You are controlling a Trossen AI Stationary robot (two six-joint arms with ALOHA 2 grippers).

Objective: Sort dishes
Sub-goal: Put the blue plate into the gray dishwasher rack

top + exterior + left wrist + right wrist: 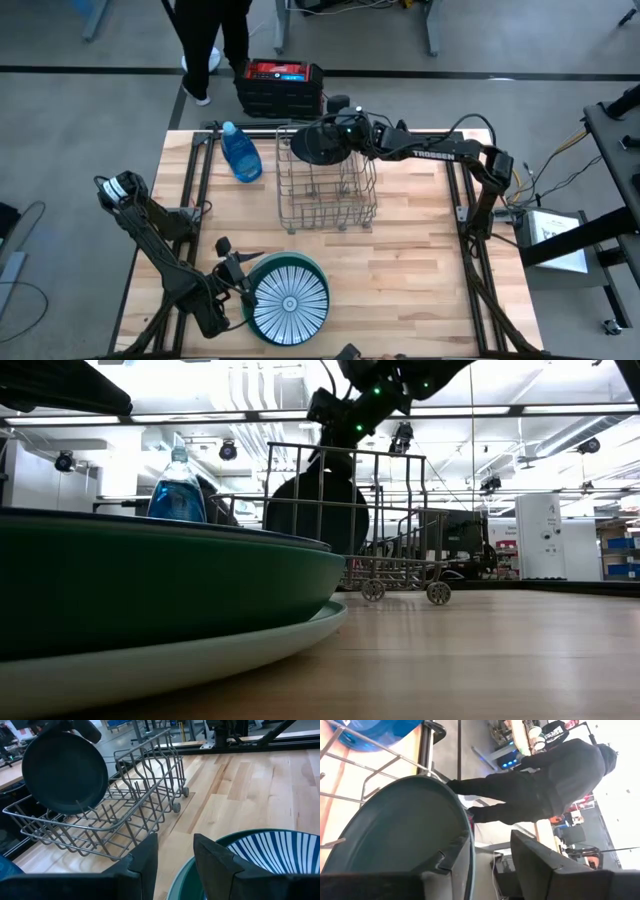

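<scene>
A dark teal plate (pixel 318 143) (pixel 64 770) stands on edge in the far end of the wire rack (pixel 325 190), its lower rim down among the wires. My right gripper (pixel 491 865) reaches in from the right, open over the plate's top rim. A white plate with dark radial stripes (pixel 290 297) (pixel 280 851) lies inside a larger green plate (pixel 322 271) (pixel 150 585) at the near edge. My left gripper (pixel 233 273) (pixel 176 865) is open, just left of that stack and touching nothing. My right gripper comes at the dark teal plate's upper rim (pixel 465 837) from above, with the rim between its open fingers. One finger (pixel 451 857) lies along the plate's hollow face, and the other (pixel 535 862) stands well off its back. I cannot tell whether the near finger touches.
A blue bottle (pixel 240 155) (pixel 177 490) stands left of the rack near the far edge. A red and black box (pixel 280 85) sits on the floor beyond the table, with a person (pixel 212 40) (pixel 545 785) behind it. Bare wood (pixel 420 270) lies right of the stack.
</scene>
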